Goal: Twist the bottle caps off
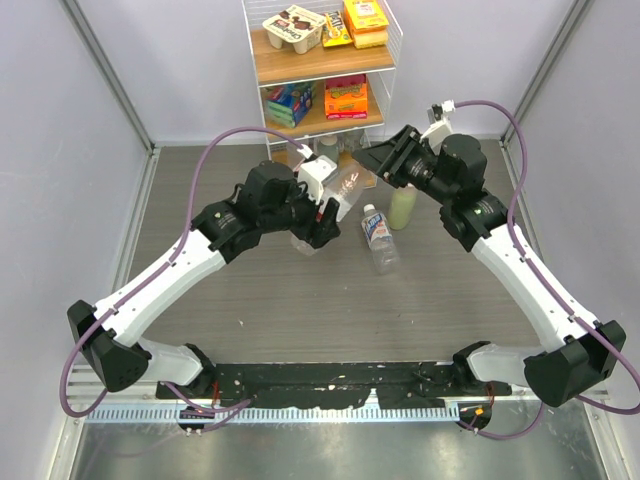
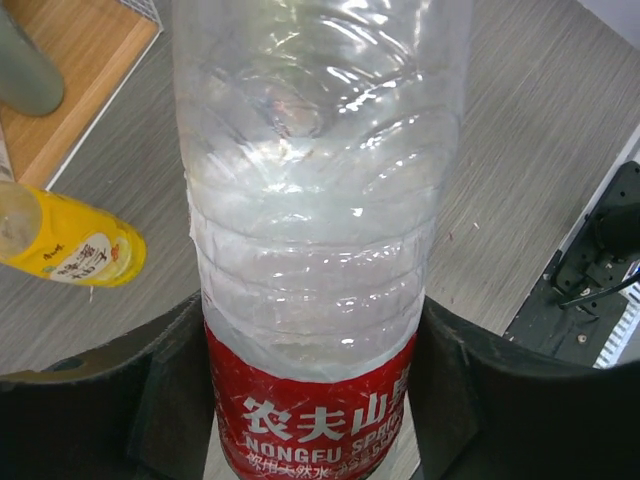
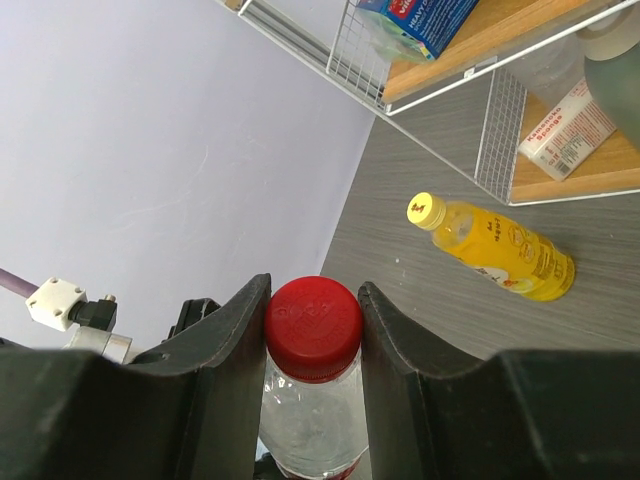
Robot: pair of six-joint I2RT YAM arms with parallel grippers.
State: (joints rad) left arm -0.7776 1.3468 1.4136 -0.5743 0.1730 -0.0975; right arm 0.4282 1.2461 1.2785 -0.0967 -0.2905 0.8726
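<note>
Overhead, red-label bottle (image 1: 348, 186) was seen tilted between both arms, in front of rack (image 1: 320, 62). Right hand (image 3: 312, 300) was clamped on red cap (image 3: 312, 322), with fingers pressed to both sides. Left hand (image 2: 310, 340) was closed round bottle body at red label, pads (image 2: 175, 400) touching plastic each side. Yellow bottle (image 3: 500, 250) was standing upright on worktop (image 1: 300, 300) by rack foot, yellow cap (image 3: 425, 210) on. Blue-white label bottle (image 1: 379, 238) was laid flat just beside upright pale green bottle (image 1: 403, 207).
</note>
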